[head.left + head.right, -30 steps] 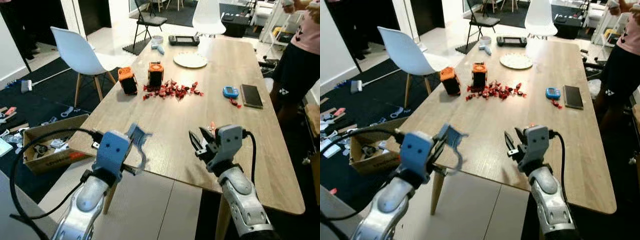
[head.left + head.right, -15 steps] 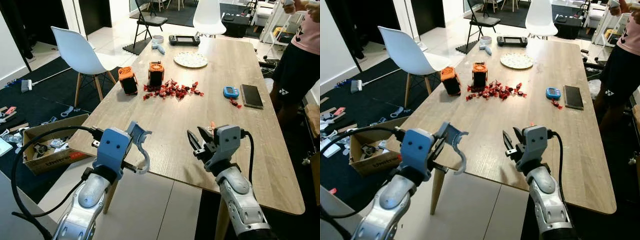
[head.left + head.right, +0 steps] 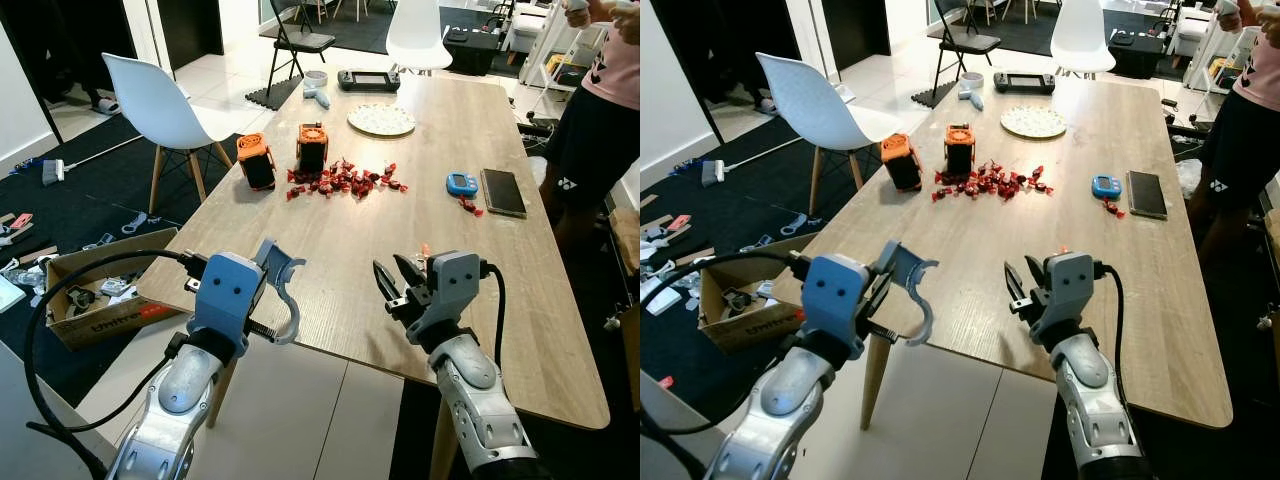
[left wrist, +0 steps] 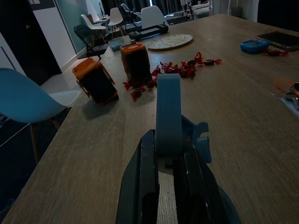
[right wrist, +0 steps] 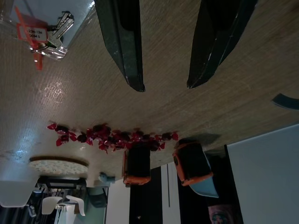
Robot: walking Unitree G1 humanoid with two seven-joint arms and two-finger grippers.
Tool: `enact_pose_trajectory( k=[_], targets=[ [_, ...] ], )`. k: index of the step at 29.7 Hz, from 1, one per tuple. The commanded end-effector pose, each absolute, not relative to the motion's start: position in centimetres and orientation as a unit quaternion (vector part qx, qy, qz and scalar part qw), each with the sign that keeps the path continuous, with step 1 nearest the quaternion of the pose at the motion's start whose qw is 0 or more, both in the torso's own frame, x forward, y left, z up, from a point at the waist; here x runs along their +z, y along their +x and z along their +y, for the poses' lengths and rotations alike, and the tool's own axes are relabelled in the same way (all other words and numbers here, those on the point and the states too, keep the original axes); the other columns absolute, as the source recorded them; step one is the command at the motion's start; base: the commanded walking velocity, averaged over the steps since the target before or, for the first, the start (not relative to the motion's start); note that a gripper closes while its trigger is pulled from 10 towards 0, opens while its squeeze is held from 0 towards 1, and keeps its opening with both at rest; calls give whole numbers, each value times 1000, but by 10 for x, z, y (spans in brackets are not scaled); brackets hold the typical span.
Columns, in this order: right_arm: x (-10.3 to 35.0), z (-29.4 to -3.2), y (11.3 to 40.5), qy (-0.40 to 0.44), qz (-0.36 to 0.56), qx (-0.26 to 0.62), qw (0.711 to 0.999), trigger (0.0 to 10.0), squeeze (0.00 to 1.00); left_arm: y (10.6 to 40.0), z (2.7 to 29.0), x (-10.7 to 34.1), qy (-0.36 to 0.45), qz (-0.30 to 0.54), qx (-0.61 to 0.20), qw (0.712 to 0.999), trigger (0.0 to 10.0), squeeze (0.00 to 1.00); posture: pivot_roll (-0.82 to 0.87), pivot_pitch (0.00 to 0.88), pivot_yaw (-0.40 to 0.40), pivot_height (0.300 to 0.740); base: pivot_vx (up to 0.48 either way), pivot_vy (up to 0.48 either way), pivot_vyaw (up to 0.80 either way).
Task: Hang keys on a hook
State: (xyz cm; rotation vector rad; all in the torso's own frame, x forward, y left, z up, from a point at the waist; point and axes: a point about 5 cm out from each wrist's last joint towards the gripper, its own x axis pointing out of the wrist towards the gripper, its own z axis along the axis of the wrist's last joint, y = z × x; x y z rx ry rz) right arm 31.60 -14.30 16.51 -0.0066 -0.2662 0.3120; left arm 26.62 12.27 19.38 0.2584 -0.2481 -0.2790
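Two risks we note: the left gripper (image 3: pixel 268 290), clamped on the blue hook (image 3: pixel 283 292) at the table (image 3: pixel 340 235) near edge, could lose it, and the right gripper (image 3: pixel 393 281), fingers apart, could push the keys (image 5: pixel 46 35) away.

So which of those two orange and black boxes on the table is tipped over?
The left box, the one nearer the white chair, leans over at a tilt. The other box beside it stands upright, right next to the red candy pile.

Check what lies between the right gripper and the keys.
Only bare tabletop. In the right wrist view the keys, with an orange tag, lie just beyond the open right gripper, off to one side.
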Motion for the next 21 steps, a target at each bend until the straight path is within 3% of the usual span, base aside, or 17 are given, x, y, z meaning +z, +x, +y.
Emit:
enact_pose_trajectory(
  k=[1, 21],
  targets=[
    [165, -143, 316, 2, -136, 155, 979, 10000, 0, 267, 120, 192, 122, -120, -138, 975, 10000, 0, 134, 156, -38, 740, 0, 0, 0],
    [164, -143, 318, -5, -135, 156, 979, 10000, 0, 268, 120, 190, 125, -118, -143, 975, 10000, 0, 135, 150, -38, 740, 0, 0, 0]
  ],
)
